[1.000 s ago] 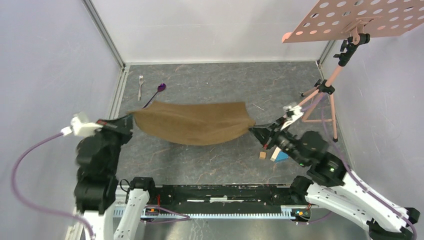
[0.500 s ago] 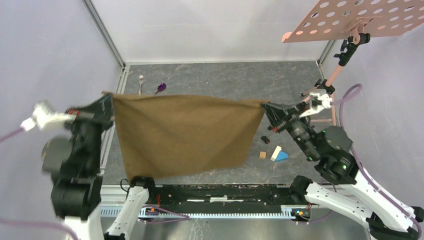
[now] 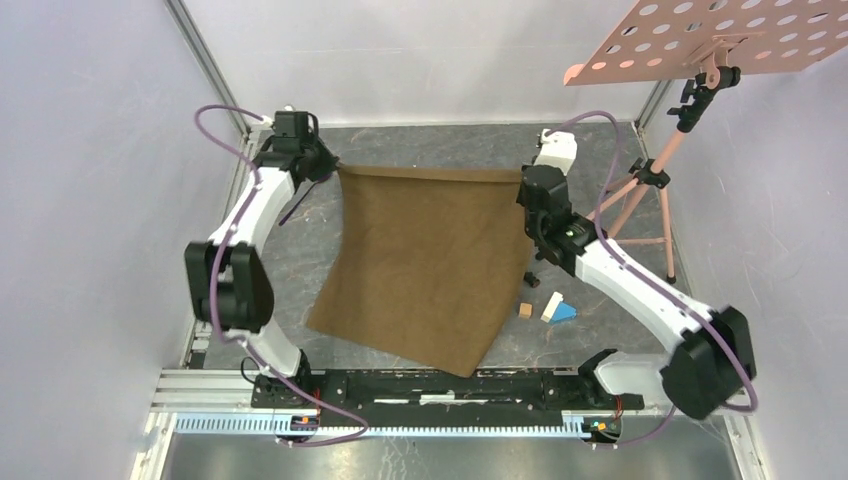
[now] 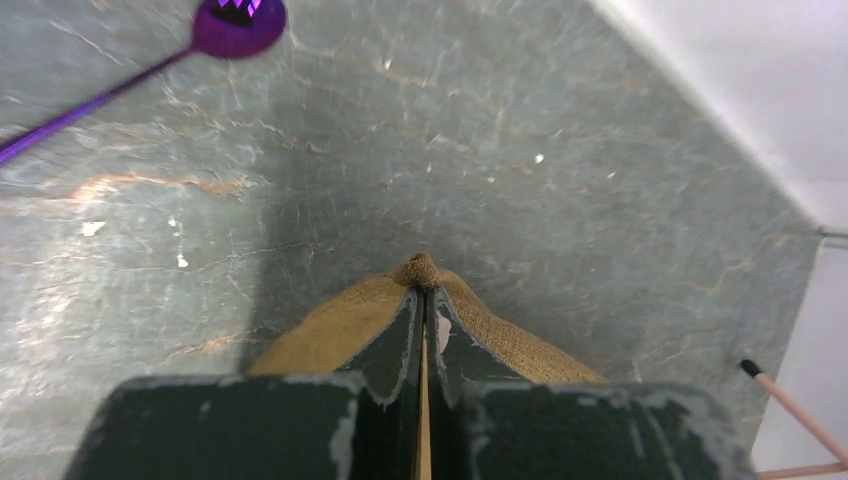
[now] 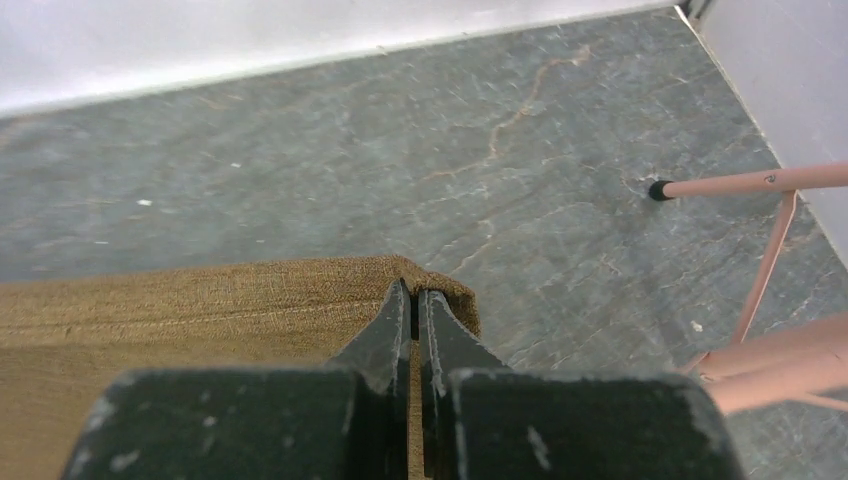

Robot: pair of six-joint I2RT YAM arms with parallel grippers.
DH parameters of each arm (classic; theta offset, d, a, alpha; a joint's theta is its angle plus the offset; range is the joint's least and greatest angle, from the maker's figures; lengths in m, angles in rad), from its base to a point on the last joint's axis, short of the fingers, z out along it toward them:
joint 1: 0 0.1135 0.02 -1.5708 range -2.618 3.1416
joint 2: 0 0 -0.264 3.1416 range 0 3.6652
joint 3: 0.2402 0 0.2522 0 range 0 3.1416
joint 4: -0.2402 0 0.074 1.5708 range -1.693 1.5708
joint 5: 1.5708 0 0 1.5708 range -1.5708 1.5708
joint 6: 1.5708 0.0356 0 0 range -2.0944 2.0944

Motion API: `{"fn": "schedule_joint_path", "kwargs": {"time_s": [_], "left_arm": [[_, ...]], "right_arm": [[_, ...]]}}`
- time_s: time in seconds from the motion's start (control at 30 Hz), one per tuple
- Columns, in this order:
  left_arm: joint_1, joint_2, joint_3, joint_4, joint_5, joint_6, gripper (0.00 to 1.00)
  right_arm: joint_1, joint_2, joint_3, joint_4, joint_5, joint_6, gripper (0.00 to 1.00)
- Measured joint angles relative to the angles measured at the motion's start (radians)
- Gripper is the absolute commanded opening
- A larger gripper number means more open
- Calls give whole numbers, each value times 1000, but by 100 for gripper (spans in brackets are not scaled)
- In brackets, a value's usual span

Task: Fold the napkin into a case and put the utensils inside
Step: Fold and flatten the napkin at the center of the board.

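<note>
The two arms hold the napkin [image 3: 425, 265] by its two far corners. The left gripper [image 4: 422, 295] is pinched tight on the far left corner. The right gripper [image 5: 413, 295] is pinched tight on the far right corner. The far edge is pulled straight between them, high over the table [image 3: 440, 145]. The rest of the brown cloth spreads toward the near side and looks mostly flat.

I think this is the step of laying the napkin out, with no fold made yet. The spoon [image 4: 238, 22] lies on the table just past the left corner. I cannot see the fork.

Next, the cloth likely needs to be set down smooth and let go. Then one side can be lifted over to start the case.
</note>
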Motion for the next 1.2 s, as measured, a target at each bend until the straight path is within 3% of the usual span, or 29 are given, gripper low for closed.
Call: {"fn": "schedule_joint_path", "kwargs": {"time_s": [0.2,0.67,1.0,1.2], "left_arm": [[4,225,98,24,77,5,2],[25,205,100,53,52,32,2],[126,91,115,23,14,79,2],[139,-114,103,-39,6,82,2]], "right_arm": [[-66,211,19,59,-72,-84,0],[-79,350,176,105,-295,-182,0],[-83,435,270,115,-469,-179,0],[-76,340,284,23,-531,-171,0]]}}
